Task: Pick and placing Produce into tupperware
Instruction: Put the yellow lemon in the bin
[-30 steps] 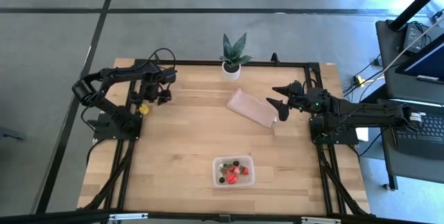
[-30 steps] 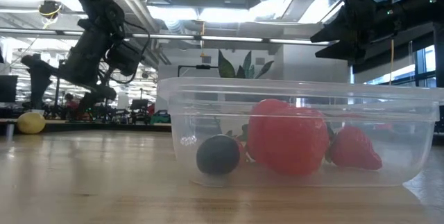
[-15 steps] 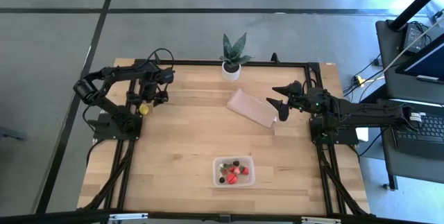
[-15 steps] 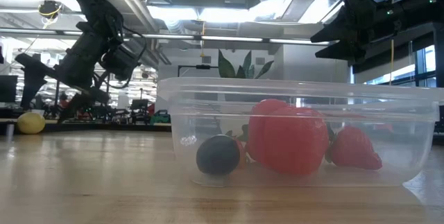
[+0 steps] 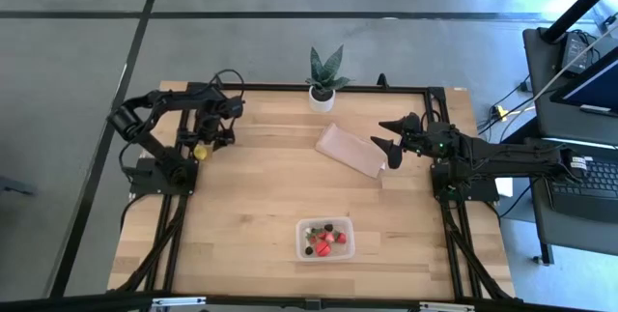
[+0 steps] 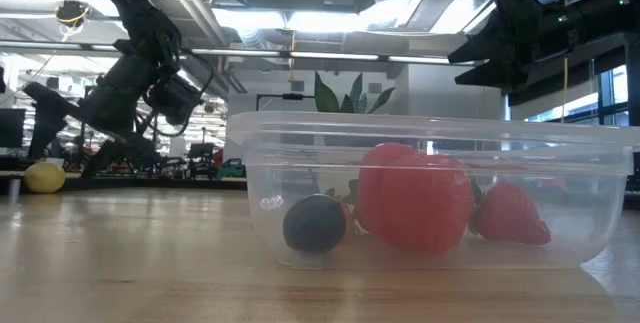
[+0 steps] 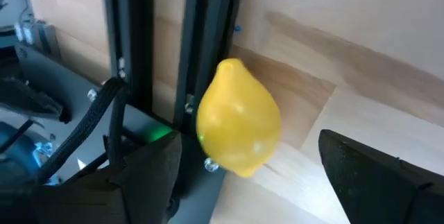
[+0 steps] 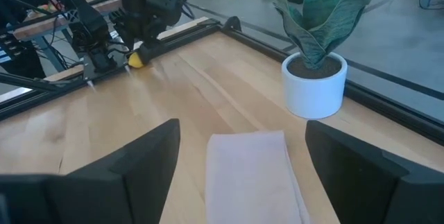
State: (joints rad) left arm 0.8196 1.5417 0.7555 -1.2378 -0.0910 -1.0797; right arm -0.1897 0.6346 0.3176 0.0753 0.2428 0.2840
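Note:
The small yellow fruit (image 7: pixel 239 116) lies on the wood against the black frame rail at the table's left edge (image 5: pixel 200 152) (image 6: pixel 44 176). My left gripper (image 7: pixel 250 141) (image 5: pixel 207 138) is open and hovers just over it, one finger on each side, touching nothing. The clear tupperware (image 5: pixel 324 239) (image 6: pixel 430 188) stands near the table's near edge. It holds red strawberries (image 6: pixel 415 198) and a dark berry (image 6: pixel 314 223). My right gripper (image 5: pixel 384 139) (image 8: pixel 243 125) waits open above the tan sheet (image 8: pixel 250 168).
A potted plant in a white pot (image 5: pixel 323 82) (image 8: pixel 316 78) stands at the far edge. The tan sheet (image 5: pixel 351 151) lies right of centre. The black frame rail (image 7: pixel 201 37) and cables run right beside the yellow fruit. Bare wood lies between fruit and tupperware.
My left gripper has moved toward the table's left edge and a little down, closing in on the yellow fruit, and has tipped further downward. The fruit, the tupperware and my right arm have stayed put.

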